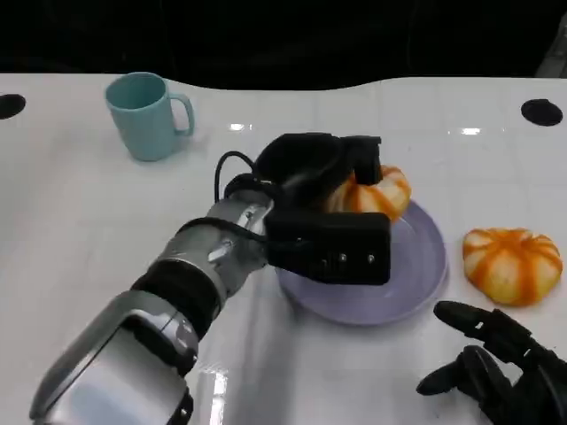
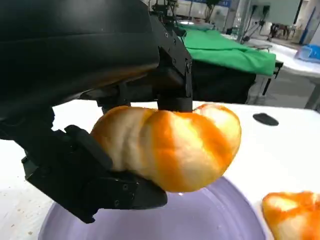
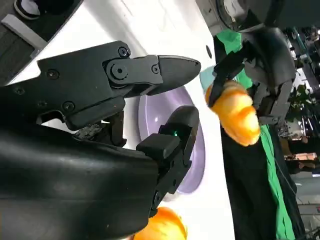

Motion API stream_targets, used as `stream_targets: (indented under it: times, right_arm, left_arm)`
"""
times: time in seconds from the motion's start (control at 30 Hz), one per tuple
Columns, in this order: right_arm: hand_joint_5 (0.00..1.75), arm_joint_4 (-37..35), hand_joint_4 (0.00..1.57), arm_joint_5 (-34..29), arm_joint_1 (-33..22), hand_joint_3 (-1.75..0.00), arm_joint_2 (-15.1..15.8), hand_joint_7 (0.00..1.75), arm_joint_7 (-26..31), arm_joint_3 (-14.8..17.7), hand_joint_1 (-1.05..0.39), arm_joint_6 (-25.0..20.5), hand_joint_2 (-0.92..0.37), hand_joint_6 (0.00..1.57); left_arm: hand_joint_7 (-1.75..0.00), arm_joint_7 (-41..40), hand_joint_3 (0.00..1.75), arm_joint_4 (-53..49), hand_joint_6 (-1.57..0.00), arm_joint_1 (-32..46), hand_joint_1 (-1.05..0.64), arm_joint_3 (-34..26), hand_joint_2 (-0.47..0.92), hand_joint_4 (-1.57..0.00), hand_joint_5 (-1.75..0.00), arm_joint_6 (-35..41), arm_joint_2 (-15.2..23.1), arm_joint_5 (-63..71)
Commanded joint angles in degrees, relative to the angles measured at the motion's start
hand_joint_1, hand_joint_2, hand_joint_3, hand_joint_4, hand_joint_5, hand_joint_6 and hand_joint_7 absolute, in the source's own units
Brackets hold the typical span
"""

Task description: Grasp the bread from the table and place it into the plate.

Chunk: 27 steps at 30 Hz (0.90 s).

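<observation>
My left hand grips an orange-and-white striped bread and holds it just above the far rim of the lilac plate. The left wrist view shows this bread pinched between the black fingers, hanging clear over the plate. In the right wrist view the held bread also hangs above the plate. A second striped bread lies on the table right of the plate. My right hand rests near the table's front right, fingers apart and holding nothing.
A teal mug stands at the far left of the white table. Two dark round holes mark the table's far corners. Beyond the table stand green-covered benches.
</observation>
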<state>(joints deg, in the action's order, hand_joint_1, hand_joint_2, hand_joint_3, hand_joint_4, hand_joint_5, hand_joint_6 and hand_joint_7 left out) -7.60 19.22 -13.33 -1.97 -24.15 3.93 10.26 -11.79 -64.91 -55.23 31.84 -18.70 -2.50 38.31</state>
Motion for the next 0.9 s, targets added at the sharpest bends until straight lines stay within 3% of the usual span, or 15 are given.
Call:
stream_targets:
  times: [0.03, 0.07, 0.13, 0.2, 0.3, 0.33, 0.37, 0.4, 0.47, 0.63, 0.9]
  right_arm:
    - [1.14, 0.84, 0.71, -0.13, -0.54, -0.29, 0.53, 0.59, 0.35, 0.35, -0.75, 0.55, -0.92, 0.83]
    - [1.14, 1.17, 0.71, -0.20, -0.71, -0.29, 0.52, 0.59, 0.51, 0.28, -0.75, 0.34, -0.92, 0.83]
    - [1.14, 1.67, 0.71, -0.18, -0.96, -0.29, 0.49, 0.59, 0.74, 0.18, -0.75, -0.05, -0.92, 0.83]
    - [1.14, 1.92, 0.71, -0.34, -1.00, -0.28, 0.45, 0.59, 1.17, 0.10, -0.75, -0.28, -0.92, 0.83]
    - [1.15, 2.11, 0.71, -0.34, -1.02, -0.28, 0.59, 0.59, 1.35, 0.02, -0.75, -0.50, -0.92, 0.83]
    - [1.14, 2.14, 0.71, -0.23, -1.02, -0.28, 0.61, 0.59, 1.31, 0.04, -0.75, -0.56, -0.92, 0.83]
    - [1.14, 2.16, 0.71, -0.15, -1.01, -0.28, 0.62, 0.59, 1.28, 0.05, -0.75, -0.61, -0.92, 0.83]
    - [1.14, 2.13, 0.71, -0.01, -0.98, -0.28, 0.62, 0.59, 1.16, 0.08, -0.75, -0.63, -0.92, 0.83]
    - [1.14, 2.14, 0.71, 0.12, -0.95, -0.28, 0.66, 0.59, 1.01, 0.09, -0.75, -0.72, -0.92, 0.83]
    - [1.15, 2.38, 0.71, -0.05, -0.97, -0.28, 0.73, 0.59, 1.18, 0.10, -0.75, -1.12, -0.92, 0.83]
    - [1.15, 1.33, 0.70, 0.25, -0.50, -0.28, 0.76, 0.59, 0.41, 0.44, -0.75, -0.35, -0.92, 0.82]
  left_arm:
    - [-1.52, -0.36, 0.21, -1.23, -0.70, -2.54, -0.21, 0.71, 0.89, -0.85, -1.75, 0.47, 0.07, 1.03]
    - [-1.42, 0.86, 0.19, -1.43, -0.71, -2.74, -0.21, 0.51, 0.89, -0.84, -1.73, 0.30, 0.13, 0.69]
    - [-0.76, 2.60, 0.10, -1.71, -0.91, -2.95, -0.20, 0.15, 0.89, -0.81, -1.64, -0.16, 0.25, 0.09]
    - [-0.44, 4.48, 0.08, -1.85, -0.90, -3.03, -0.25, -0.20, 0.91, -0.75, -1.48, -0.66, 0.44, -0.55]
    - [-0.18, 5.69, 0.07, -1.94, -0.83, -3.18, -0.34, 0.07, 0.92, -0.65, -1.23, -1.46, 0.94, -0.50]
    - [-0.10, 6.24, 0.10, -1.96, -0.72, -3.33, -0.44, 0.26, 0.92, -0.52, -0.92, -1.51, 1.11, -0.39]
    - [-0.04, 6.66, 0.12, -1.98, -0.65, -3.43, -0.51, 0.37, 0.92, -0.48, -0.63, -1.53, 1.21, -0.34]
    - [-0.02, 8.02, 0.13, -2.07, -0.62, -3.73, -0.53, 0.39, 0.92, -0.47, -0.53, -1.43, 1.43, -0.47]
    - [-0.01, 10.22, 0.29, -2.08, -0.44, -4.12, -0.74, 0.23, 0.92, -0.34, -0.37, -1.13, 1.69, -0.80]
    - [0.00, 12.63, 0.45, -1.44, -0.34, -4.41, -0.87, -0.23, 0.92, -0.26, -0.28, -0.76, 2.08, -1.18]
    - [-0.03, 15.26, 0.50, 1.32, -0.40, -3.68, -0.89, -1.85, 0.92, -0.27, -0.28, -3.35, 4.84, -2.71]
